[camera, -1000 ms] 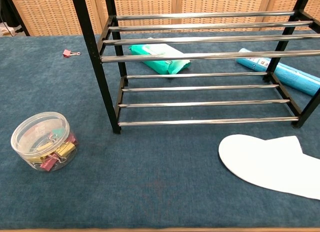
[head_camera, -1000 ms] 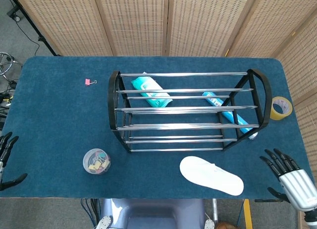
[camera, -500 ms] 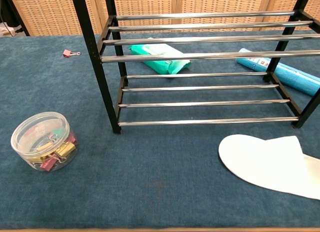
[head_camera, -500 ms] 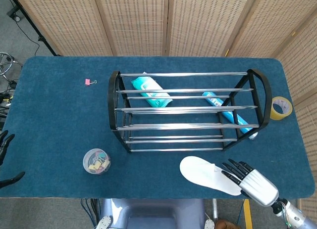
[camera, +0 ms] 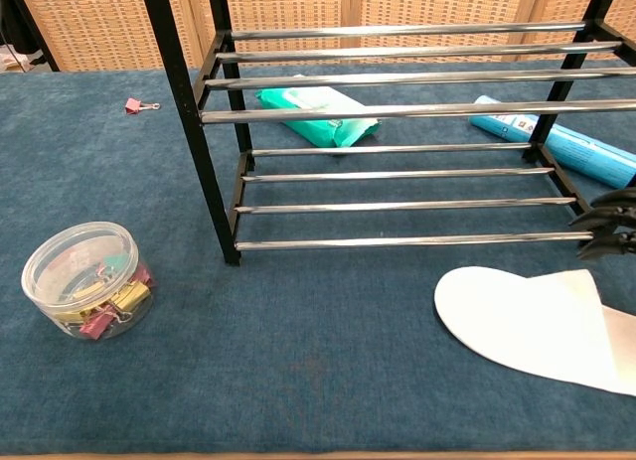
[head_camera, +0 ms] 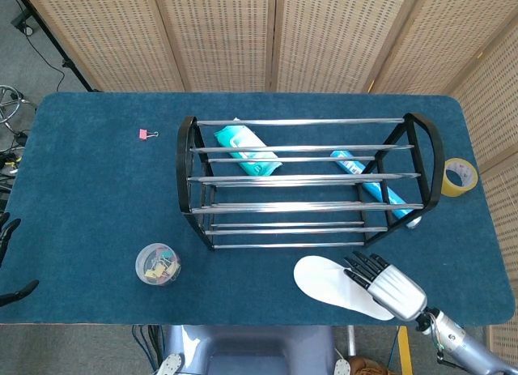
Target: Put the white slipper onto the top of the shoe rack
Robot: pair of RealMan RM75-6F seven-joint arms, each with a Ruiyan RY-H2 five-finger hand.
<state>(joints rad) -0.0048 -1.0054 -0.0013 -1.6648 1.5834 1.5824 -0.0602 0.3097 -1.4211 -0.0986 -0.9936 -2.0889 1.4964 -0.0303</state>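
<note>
While the white slipper (head_camera: 340, 287) lies flat on the blue tabletop (head_camera: 89, 197), near of the rack and toward the right, the step in hand reads as the reach: nothing is lifted yet.

Shoe rack (head_camera: 307, 183): black end frames, chrome bars, centre of table; top tier bare, so the task is judged barely begun.

White slipper: toe to the left, open heel end under the hand.

Right hand (head_camera: 384, 284): over the slipper's right end, fingers spread and pointing far-left; contact cannot be told. In the chest view only dark fingertips (camera: 608, 225) show at the right edge.

Left hand (head_camera: 6, 262): at the left table edge, mostly out of frame, state not discernible.

Next move, as judged: settle onto the slipper, close on the heel end, lift clear above the rails.
</note>
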